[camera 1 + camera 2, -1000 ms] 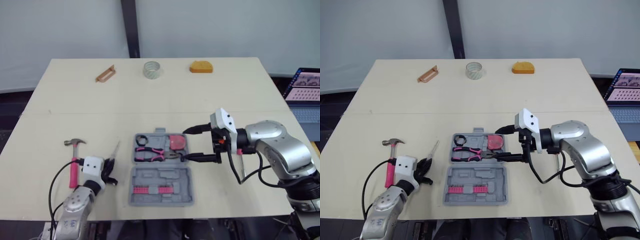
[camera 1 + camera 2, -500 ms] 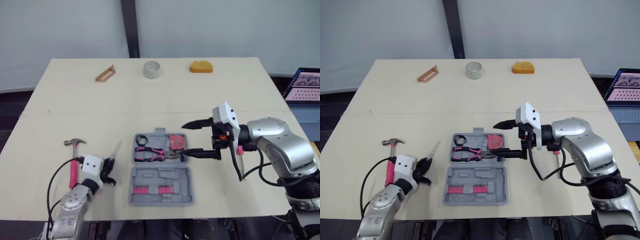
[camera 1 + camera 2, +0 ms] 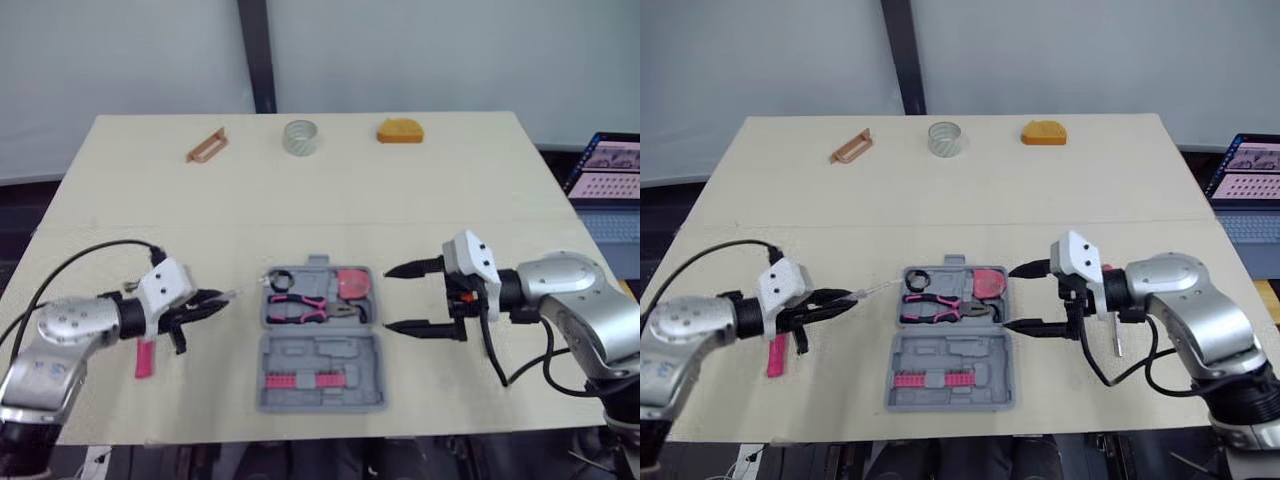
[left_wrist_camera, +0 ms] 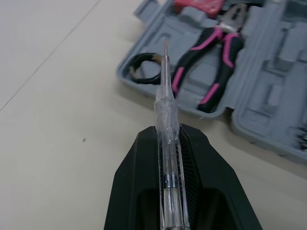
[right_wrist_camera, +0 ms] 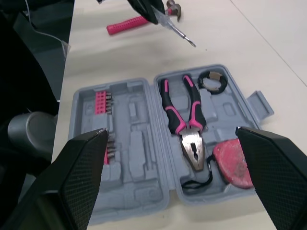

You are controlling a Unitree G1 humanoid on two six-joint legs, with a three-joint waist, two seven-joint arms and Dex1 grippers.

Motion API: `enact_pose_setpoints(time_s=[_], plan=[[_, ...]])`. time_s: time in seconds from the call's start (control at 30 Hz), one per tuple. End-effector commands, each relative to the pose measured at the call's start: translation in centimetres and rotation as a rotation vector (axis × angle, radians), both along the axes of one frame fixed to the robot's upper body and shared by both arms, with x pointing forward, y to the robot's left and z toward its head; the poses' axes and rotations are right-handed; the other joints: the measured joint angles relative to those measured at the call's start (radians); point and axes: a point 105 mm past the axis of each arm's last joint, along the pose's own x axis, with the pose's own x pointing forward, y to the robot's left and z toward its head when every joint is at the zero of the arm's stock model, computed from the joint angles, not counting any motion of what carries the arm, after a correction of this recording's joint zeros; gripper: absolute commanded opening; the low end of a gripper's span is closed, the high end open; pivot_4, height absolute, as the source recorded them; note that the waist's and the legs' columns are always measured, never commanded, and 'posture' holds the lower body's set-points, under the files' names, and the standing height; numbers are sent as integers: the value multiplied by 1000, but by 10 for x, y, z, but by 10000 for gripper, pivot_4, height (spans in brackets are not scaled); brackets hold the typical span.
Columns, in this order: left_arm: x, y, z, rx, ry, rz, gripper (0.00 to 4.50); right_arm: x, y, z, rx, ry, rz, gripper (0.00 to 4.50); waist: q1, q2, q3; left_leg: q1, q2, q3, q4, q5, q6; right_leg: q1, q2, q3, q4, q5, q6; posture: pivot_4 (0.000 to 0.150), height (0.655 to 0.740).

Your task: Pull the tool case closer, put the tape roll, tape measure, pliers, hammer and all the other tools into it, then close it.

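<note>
The step in hand seems to be the putting of a loose tool into the tool case (image 3: pixel 340 352), which lies open in the lower middle of the frame, already with the pliers (image 3: pixel 305 306) and a red tool (image 3: pixel 352 283) in its upper half. The left gripper (image 3: pixel 208 303) is pressed together on a clear screwdriver (image 4: pixel 164 103), whose tip is held just beside the upper left corner of the case, above the table. The right gripper (image 3: pixel 392 298) is spread wide and is kept just to the right of the case, apart from it. For the next move, the screwdriver probably has to be carried over a free slot and laid flat before it is released. The hammer (image 3: pixel 143 358) at the lower left, the tape roll (image 3: pixel 300 137), the brown object (image 3: pixel 206 146) and the orange object (image 3: pixel 400 131) along the top are not yet packed. Compared with one second ago, the left gripper has been lifted from beside the hammer and swung toward the case, and the right gripper has been drawn back from the case's right edge; the case itself is not moved.
</note>
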Motion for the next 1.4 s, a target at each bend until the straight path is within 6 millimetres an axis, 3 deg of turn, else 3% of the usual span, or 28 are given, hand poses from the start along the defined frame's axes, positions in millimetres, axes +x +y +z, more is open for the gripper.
enact_pose_setpoints(time_s=[0.03, 0.23, 0.4, 1.07, 1.4], plan=[[-5, -23, 7, 33, 57, -148, 1025, -4, -2, 7, -19, -47, 25, 45000, -1, 0, 1, 0, 0, 0, 0, 0, 0, 0, 0, 0, 0, 0, 0, 1500, 7400], [2, -51, 5, 181, 106, -243, 1025, -8, -11, -8, -87, -45, -5, 45000, 3, -2, 2, -1, 0, 0, 1, 0, 0, -1, 0, 0, 1, 0, 0, 1500, 7400], [2, -68, 5, 208, 160, -266, 1025, -10, -13, -14, -85, -34, -17, 45000, 2, -3, 3, -2, 0, 0, 2, 0, 0, -1, 0, 0, 1, 0, 0, 1500, 7400], [1, -111, -10, 312, 173, -339, 1025, -8, -13, -19, -96, -35, -41, 45000, 5, -5, 4, -4, 0, -1, 4, 0, 0, -1, 0, 0, 1, 0, 1, 1500, 7400], [0, -121, -19, 334, 169, -353, 1025, -7, -13, -18, -93, -36, -51, 45000, 6, -5, 4, -5, 0, -1, 5, 0, 0, -2, 0, -1, 1, 0, 1, 1500, 7400]])
